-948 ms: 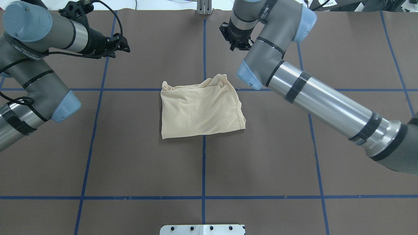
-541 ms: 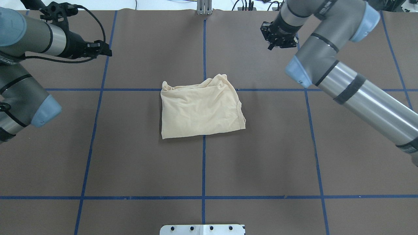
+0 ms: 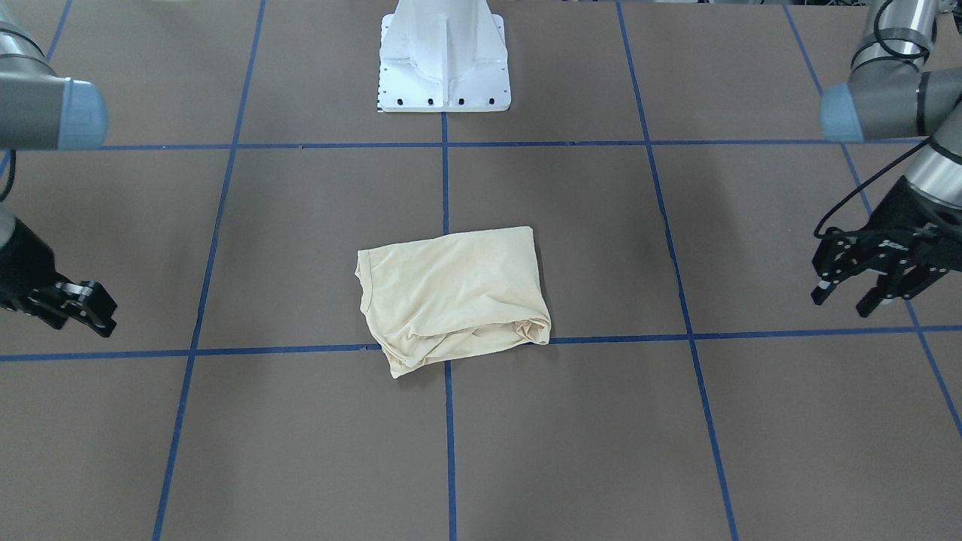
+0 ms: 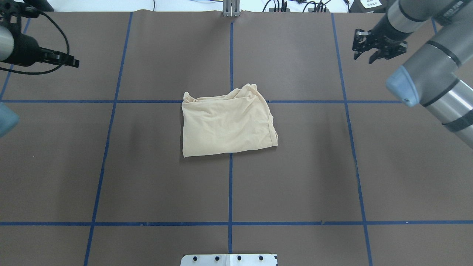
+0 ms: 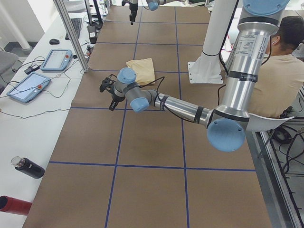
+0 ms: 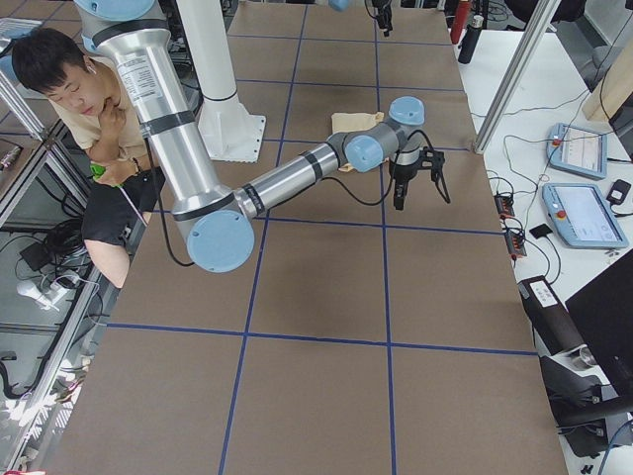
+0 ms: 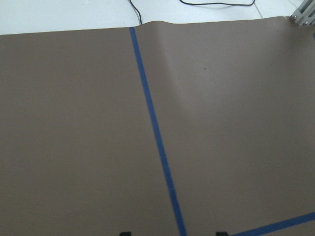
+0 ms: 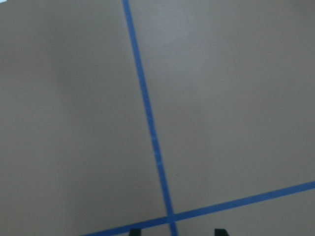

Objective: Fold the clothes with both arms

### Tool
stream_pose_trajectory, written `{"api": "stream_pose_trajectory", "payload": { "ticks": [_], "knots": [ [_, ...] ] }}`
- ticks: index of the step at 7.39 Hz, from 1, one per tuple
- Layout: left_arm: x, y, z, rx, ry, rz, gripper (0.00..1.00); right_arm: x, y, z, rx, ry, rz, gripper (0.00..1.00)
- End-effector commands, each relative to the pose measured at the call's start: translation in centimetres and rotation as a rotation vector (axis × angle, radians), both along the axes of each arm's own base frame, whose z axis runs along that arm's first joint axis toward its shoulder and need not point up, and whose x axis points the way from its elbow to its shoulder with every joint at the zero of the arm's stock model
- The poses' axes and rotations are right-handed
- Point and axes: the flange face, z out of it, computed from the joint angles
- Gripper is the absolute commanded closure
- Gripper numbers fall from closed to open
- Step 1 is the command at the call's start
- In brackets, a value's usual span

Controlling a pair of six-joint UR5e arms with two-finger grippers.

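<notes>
The shirt (image 4: 227, 125) looks light and limp, best pinched at corners; left claw (image 3: 845, 295) and right claw (image 4: 364, 58) gape empty.

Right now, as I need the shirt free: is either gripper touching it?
No, the shirt lies alone mid-table; the left gripper and right gripper hang far off it.

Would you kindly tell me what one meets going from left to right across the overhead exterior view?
left gripper → folded cream-yellow shirt → right gripper
</notes>
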Motion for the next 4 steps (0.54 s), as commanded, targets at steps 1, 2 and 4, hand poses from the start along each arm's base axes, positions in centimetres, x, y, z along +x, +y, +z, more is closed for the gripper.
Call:
{"api": "stream_pose_trajectory", "payload": {
  "ticks": [1, 2, 4],
  "knots": [
    [-8.2, 2.6, 5.5, 0.060, -0.085, 0.042, 0.32, 10.0, 4.8, 7.1, 0.065, -0.016, -0.129, 0.00],
    [-10.6, 3.7, 6.9, 0.039, -0.065, 0.062, 0.30, 13.3, 6.2, 9.6, 0.093, -0.009, -0.156, 0.00],
    [-13.9, 7.1, 7.5, -0.019, -0.032, 0.057, 0.25, 16.2, 9.2, 12.5, 0.107, 0.004, -0.176, 0.00]
  ]
}}
